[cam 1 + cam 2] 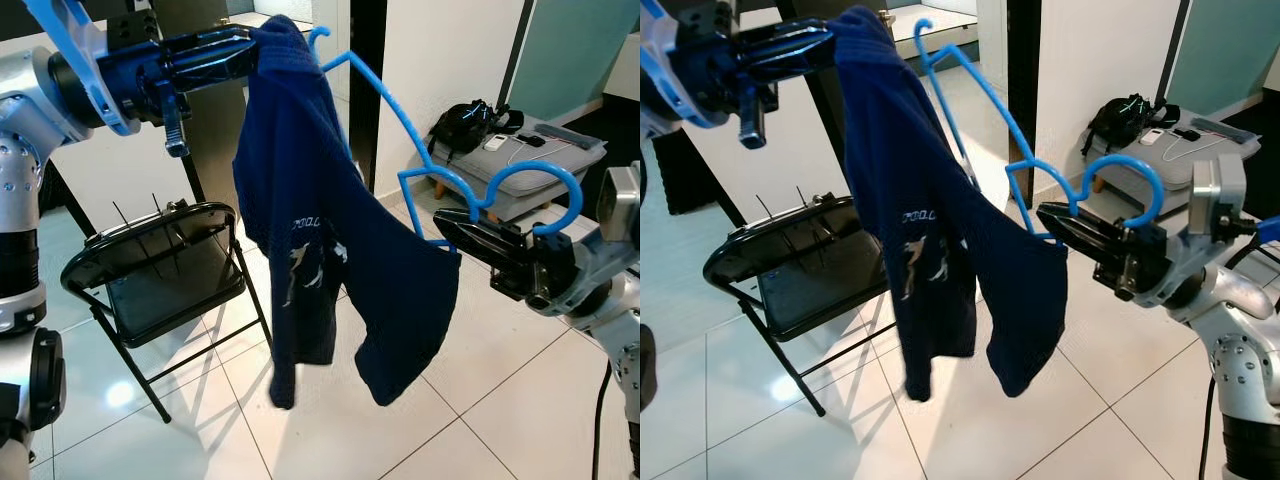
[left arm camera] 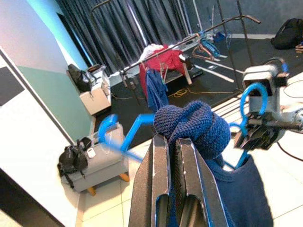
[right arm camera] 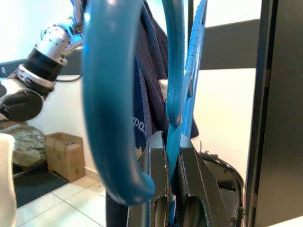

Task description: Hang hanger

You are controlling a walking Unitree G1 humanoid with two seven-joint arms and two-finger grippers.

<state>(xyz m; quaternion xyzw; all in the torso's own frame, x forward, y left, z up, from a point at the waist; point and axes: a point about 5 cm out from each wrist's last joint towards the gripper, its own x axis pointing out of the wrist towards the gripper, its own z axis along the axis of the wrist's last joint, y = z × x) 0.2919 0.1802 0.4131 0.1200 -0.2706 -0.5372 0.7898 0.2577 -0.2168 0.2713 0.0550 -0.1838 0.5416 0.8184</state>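
Blue plastic hanger [image 1: 400, 120] is held up in mid-air, tilted, with a navy knit sweater [image 1: 320, 250] only half on it. Right gripper [image 1: 455, 228] has its fingers clamped on the hanger's neck just under the hook [image 1: 545, 185]. Left gripper [image 1: 240, 50] is raised high, fingers pinched tight on a bunched fold of sweater at the hanger's far end.

Risks: the sweater hangs lopsided, so releasing the left pinch could let it slide off the sloping arm onto the tiled floor [image 1: 480, 400]. Thin neck grip may let the hanger twist. Folding chair [image 1: 160, 265] sits below and could snag the dangling sleeve. Clothes rack [image 2: 189, 40] is well apart.
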